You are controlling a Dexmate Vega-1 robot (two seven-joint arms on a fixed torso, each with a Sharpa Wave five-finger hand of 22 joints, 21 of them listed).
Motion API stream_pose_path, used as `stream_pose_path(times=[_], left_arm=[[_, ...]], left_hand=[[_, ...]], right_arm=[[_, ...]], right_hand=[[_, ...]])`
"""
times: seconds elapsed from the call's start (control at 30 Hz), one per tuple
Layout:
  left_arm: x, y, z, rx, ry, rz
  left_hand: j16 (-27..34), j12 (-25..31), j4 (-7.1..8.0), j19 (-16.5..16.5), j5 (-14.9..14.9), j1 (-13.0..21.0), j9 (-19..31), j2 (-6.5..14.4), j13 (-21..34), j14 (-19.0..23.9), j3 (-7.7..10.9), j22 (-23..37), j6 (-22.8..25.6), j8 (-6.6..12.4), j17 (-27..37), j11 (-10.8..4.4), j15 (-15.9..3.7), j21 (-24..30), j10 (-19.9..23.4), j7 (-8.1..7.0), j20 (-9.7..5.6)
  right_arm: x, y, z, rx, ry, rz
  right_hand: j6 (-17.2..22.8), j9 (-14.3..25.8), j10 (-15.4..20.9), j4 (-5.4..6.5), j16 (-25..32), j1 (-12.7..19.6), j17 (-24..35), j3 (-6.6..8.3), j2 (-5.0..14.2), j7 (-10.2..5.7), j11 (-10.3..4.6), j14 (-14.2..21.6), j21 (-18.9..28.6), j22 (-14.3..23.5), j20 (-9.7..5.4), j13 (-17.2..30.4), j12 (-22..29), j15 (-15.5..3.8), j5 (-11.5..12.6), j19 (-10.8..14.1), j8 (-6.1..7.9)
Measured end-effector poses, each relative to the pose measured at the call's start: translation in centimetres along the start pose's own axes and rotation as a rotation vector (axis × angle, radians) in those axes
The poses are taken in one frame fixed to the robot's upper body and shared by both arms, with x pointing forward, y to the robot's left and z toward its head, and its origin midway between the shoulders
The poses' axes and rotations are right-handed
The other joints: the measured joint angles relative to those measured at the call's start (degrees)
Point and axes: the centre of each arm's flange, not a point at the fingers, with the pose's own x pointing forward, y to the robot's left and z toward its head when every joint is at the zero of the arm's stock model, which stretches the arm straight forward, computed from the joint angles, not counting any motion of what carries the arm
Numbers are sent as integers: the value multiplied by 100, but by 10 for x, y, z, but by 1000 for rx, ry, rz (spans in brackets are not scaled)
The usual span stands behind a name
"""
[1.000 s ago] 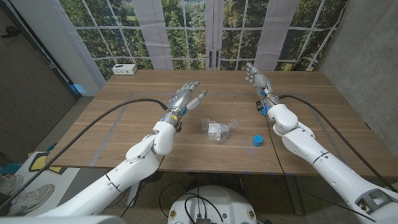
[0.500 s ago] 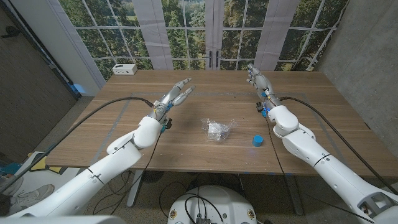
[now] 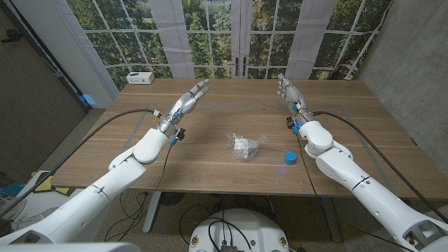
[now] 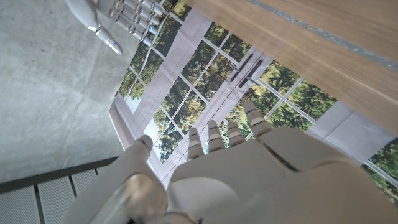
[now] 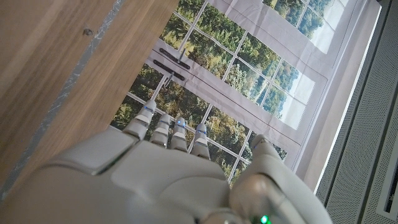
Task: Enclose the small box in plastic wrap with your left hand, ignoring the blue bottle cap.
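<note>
1. We see the small box [image 3: 243, 145] lying near the middle of the wooden counter [image 3: 210, 168], sitting on a crumpled sheet of clear plastic wrap [image 3: 257, 143] that bunches up around it; how much of the box the film covers we cannot tell.
2. The blue bottle cap [image 3: 290, 159] stands on the counter to the right of the box, apart from the wrap and closer to the near edge.
3. Our left hand [image 3: 189, 99] is raised over the far left part of the counter, well apart from the box. Its fingers [image 3: 201, 87] are stretched out straight and close together, pointing toward the windows, and hold nothing.
4. In the left wrist view the palm of the left hand [image 4: 249, 180] shows with its fingers extended side by side, nothing between them.
5. Our right hand [image 3: 288, 89] is over the far right part of the counter, also well apart from the box and the cap. Its fingers reach forward, slightly spread, with nothing in them.
6. In the right wrist view the right hand [image 5: 155, 177] shows the same: fingers straight, empty.
7. A small white box-shaped device [image 3: 141, 78] rests at the far left corner of the counter.
</note>
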Motion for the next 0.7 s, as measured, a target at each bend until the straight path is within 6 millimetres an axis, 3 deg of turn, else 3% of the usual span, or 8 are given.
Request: stream_pose_path(times=[0.4, 0.7], left_arm=[[1, 17, -9, -193, -51, -12], [-2, 22, -16, -316, -41, -14]], left_hand=[[-46, -88, 0, -35, 0, -47, -30, -148, 0, -127, -93, 0, -155, -27, -15, -38, -20, -44, -165, -111, -7], [-68, -133, 0, -107, 1, -78, -30, -178, 1, -250, -139, 0, -371, -71, -15, -40, 43, -89, -310, -78, 17]], right_arm=[[4, 3, 6, -5, -4, -6], [-1, 8, 12, -12, -23, -4]], right_hand=[[50, 0, -1, 24, 0, -31, 0, -24, -31, -13, 0, 0, 0, 0, 31, 0, 0, 0, 0, 31, 0], [50, 0, -1, 47, 0, -60, 0, -47, -60, -13, -1, 0, 0, 0, 31, 0, 0, 0, 0, 30, 0]])
